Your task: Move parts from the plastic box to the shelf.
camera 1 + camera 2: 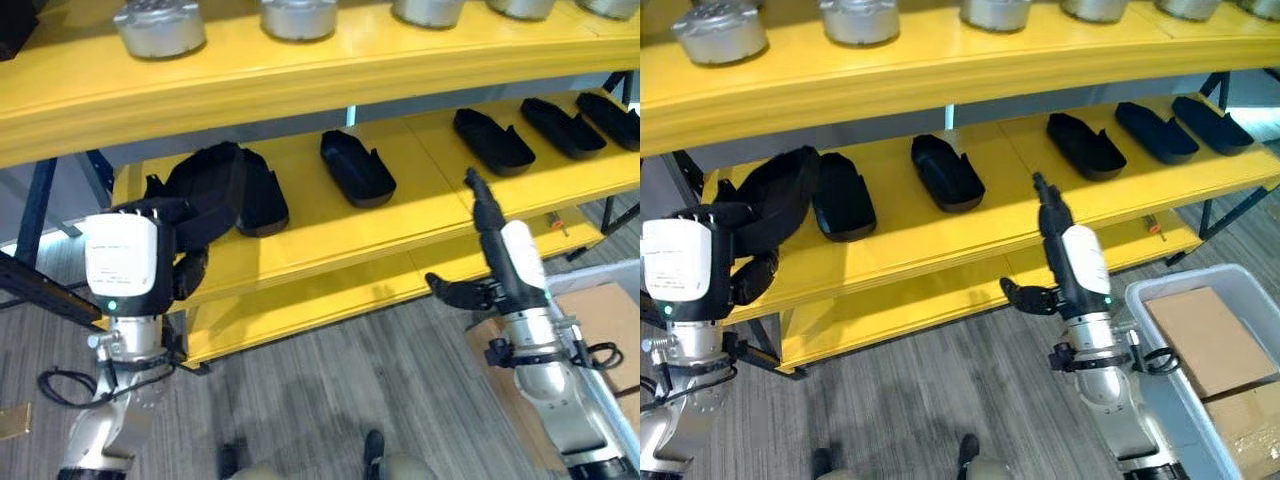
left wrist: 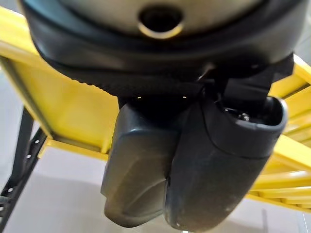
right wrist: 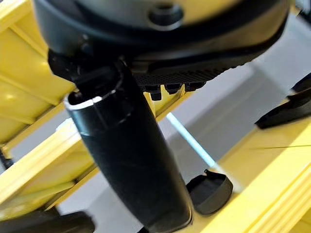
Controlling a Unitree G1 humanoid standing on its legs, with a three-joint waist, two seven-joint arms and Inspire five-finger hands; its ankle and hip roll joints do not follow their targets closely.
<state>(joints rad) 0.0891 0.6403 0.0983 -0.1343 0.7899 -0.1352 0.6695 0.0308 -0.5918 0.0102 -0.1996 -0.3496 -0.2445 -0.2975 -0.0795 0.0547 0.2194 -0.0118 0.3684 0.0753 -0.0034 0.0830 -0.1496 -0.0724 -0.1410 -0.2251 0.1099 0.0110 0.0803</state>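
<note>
So this looks like the put-down step. The left hand [image 1: 185,225] is up at the middle shelf [image 1: 420,215] with its fingers curled round a black part [image 1: 215,185], and that part is over the shelf's left end, lapping against another black part [image 1: 262,200] already lying there. From the head views I can't tell if the held one is resting on the board or hanging just above it. The left wrist view shows dark rounded fingers [image 2: 194,170] bunched up tight, yellow shelf behind.

The right hand [image 1: 1052,225] is empty, fingers straight and pointing up at the front lip of the same shelf, thumb [image 1: 1025,295] sticking out sideways. It sits between the second part [image 1: 947,172] and the third [image 1: 1085,145] in the row, just short of the edge.

Next move, I'd guess: slide the held part a bit away from its neighbour, set it flat, then let the fingers go and back out straight toward the robot.

Room-wise it's tight on the left. The end of the shelf is near, and the neighbour part is touching on the other side. The top shelf with the grey metal pieces [image 1: 160,25] hangs overhead, so lifting high isn't great. There's a nicer gap between the first two lying parts. The grey plastic box [image 1: 1160,300] with cardboard [image 1: 1210,340] in it sits down by the right arm.
</note>
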